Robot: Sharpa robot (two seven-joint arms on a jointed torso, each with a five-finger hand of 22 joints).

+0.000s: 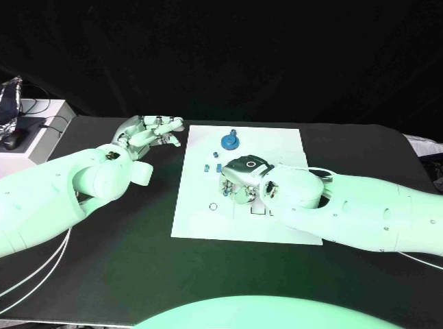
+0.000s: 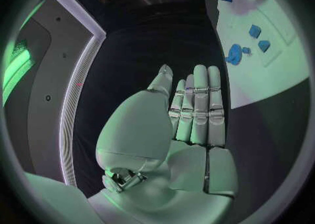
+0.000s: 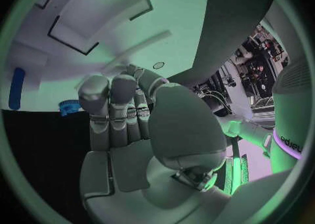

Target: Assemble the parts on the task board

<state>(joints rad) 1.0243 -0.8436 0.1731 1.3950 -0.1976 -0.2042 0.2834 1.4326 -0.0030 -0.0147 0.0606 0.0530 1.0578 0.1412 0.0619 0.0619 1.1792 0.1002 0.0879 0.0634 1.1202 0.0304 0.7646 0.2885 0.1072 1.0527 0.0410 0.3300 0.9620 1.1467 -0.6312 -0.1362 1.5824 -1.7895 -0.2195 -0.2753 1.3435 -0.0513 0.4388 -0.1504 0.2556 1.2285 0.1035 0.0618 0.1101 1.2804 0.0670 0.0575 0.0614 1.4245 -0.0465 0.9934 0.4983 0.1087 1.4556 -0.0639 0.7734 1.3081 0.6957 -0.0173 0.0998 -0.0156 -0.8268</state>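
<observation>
Green-tinted light washes the white rectangular task board (image 1: 243, 219) brightly; the matte black table (image 1: 359, 157) stays dim. Wrist views bend straight edges, darkening at their rims.

White task board (image 1: 243, 223) lies flat mid counter, long side running away from the robot. Blue round gear-like part (image 1: 230, 142) sits near its far end, w/ small blue parts (image 1: 203, 166) just beside the board's left-centre. Rectangular black outlines near the front.
</observation>
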